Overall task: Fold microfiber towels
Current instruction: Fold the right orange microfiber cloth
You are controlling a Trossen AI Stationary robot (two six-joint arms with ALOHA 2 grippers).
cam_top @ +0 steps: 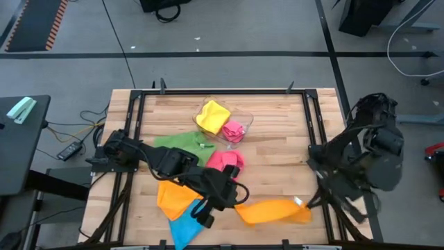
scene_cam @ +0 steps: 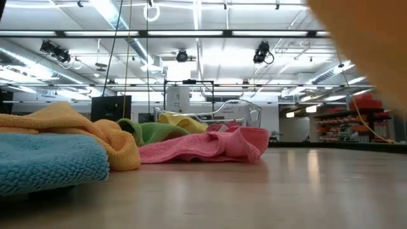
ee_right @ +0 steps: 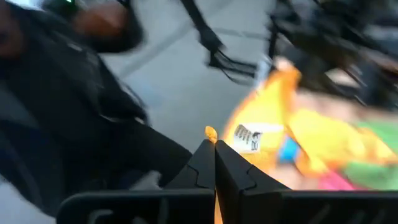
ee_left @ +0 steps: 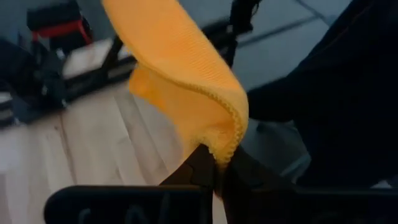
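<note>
An orange microfiber towel (cam_top: 274,210) hangs above the table's near right part, held between both grippers. My left gripper (cam_top: 237,205) is shut on its left end and my right gripper (cam_top: 305,203) on its right end, beside a white label (ee_right: 249,137). In the low view this towel shows only as an orange blur (scene_cam: 372,51). A second orange towel (cam_top: 177,198) and a blue one (cam_top: 184,229) lie at the near left. A green towel (cam_top: 184,142) and a pink towel (cam_top: 225,161) lie mid-table. My left gripper pinches the orange towel's stitched edge (ee_left: 225,144) between its two fingertips, at the towel's left end. The cloth curls up and away beyond the fingers, clear of the table. My right gripper pinches the towel's corner (ee_right: 210,132) next to the white label, between shut fingertips. From there the towel runs toward the other gripper, lifted off the table.
A clear plastic tray (cam_top: 246,119) at the far middle holds a yellow towel (cam_top: 214,117) and a pink one (cam_top: 234,130). A black frame (cam_top: 222,92) borders the wooden table. Bare wood (cam_top: 284,153) lies between the tray and the right arm.
</note>
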